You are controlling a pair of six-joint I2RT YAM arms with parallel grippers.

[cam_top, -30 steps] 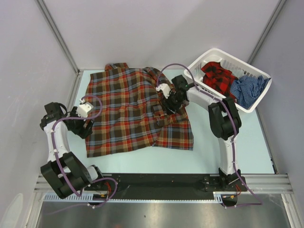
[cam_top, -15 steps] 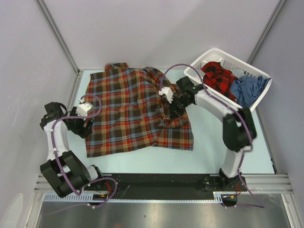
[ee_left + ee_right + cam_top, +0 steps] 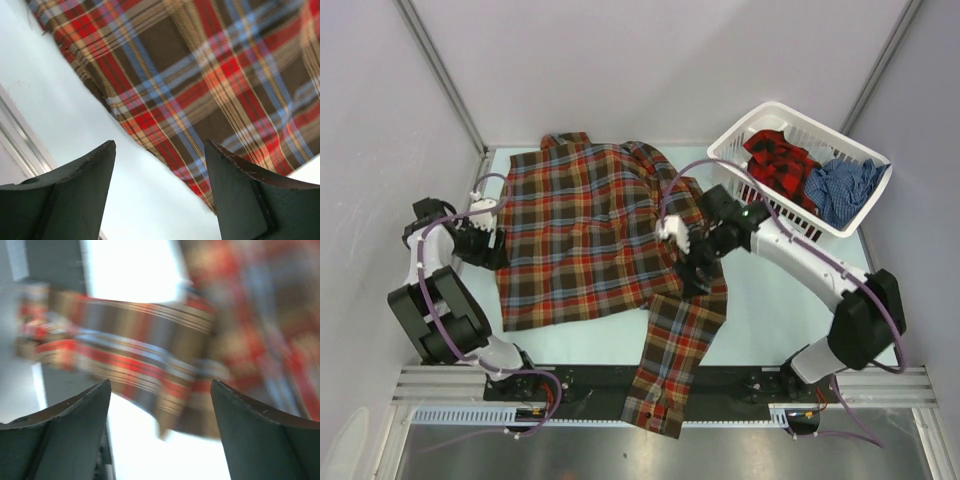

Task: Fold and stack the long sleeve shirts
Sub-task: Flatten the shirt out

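The brown/red-orange/light-blue plaid shirt (image 3: 580, 225) lies spread on the pale table. One sleeve (image 3: 672, 365) trails from its right side over the near edge. My right gripper (image 3: 696, 268) hovers over the top of that sleeve. In the right wrist view my right gripper (image 3: 160, 390) is open and empty, with the blurred sleeve (image 3: 135, 352) below it. My left gripper (image 3: 486, 247) is at the shirt's left edge. In the left wrist view my left gripper (image 3: 160, 150) is open and empty over bare table, beside the shirt hem (image 3: 215, 75). The red-and-black shirt (image 3: 778, 158) and the blue checked shirt (image 3: 840, 188) lie crumpled in the basket.
The white plastic laundry basket (image 3: 761, 112) stands at the back right. Grey walls close the table at the back and sides. A black rail (image 3: 580, 385) runs along the near edge, and the sleeve hangs over it.
My right arm swung toward the near edge and the sleeve, earlier bunched on the shirt's right side, now stretches out over the near edge. My left arm stayed near the shirt's left edge.
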